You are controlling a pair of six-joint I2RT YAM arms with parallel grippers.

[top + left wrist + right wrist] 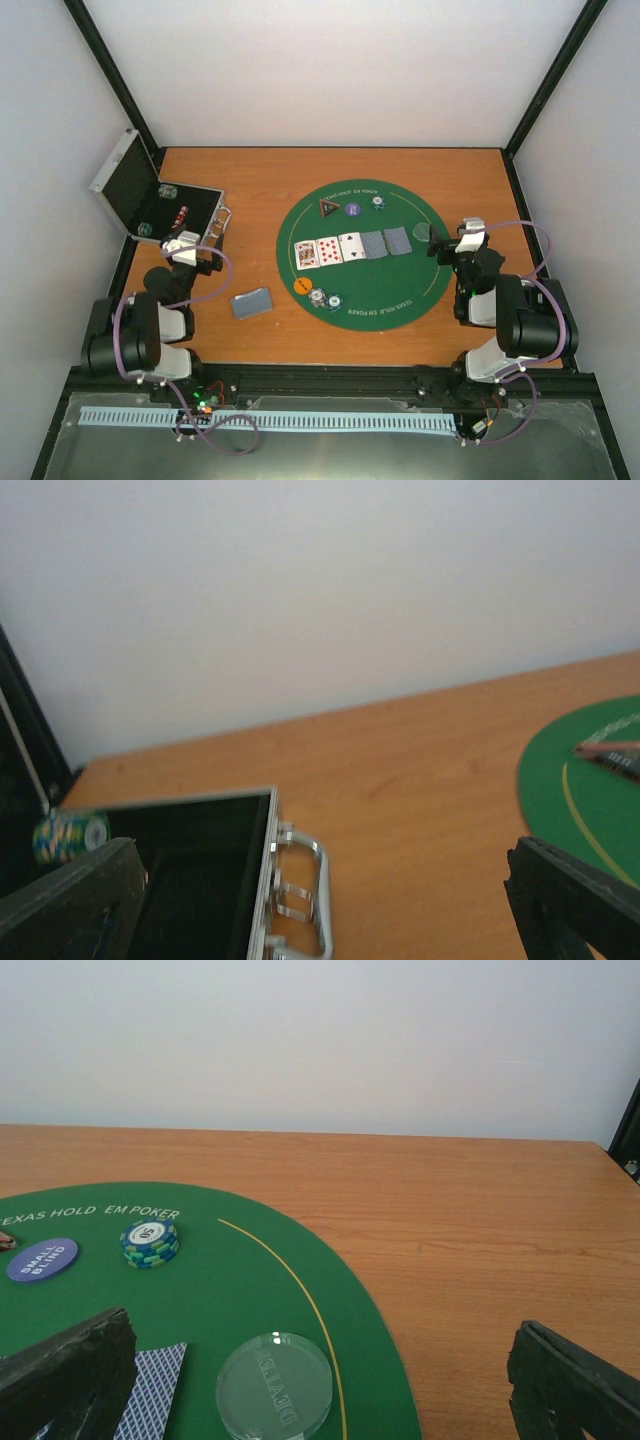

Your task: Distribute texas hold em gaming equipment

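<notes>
On the green round mat (400, 290) lie three face-up cards (329, 250) and two face-down cards (385, 242). Beyond them lie the dark triangle (327, 208), a purple chip (352, 209) and a green chip stack (378, 202). The clear disc (422, 232) lies at the mat's right. An orange chip (301, 285), a speckled white chip (317, 296) and a green chip (331, 301) lie at the near left. A grey-blue deck (251, 303) lies on the wood. My left gripper (190, 240) is open and empty by the case (160, 200). My right gripper (443, 244) is open and empty just right of the disc (275, 1385).
The silver case's black inside (200, 880) holds a green chip stack (70, 835); its handle (305, 880) lies between my left fingers. The right wrist view shows a card back (150, 1390), the green stack (150, 1242) and the purple chip (42, 1259). Black frame posts stand at the table's corners.
</notes>
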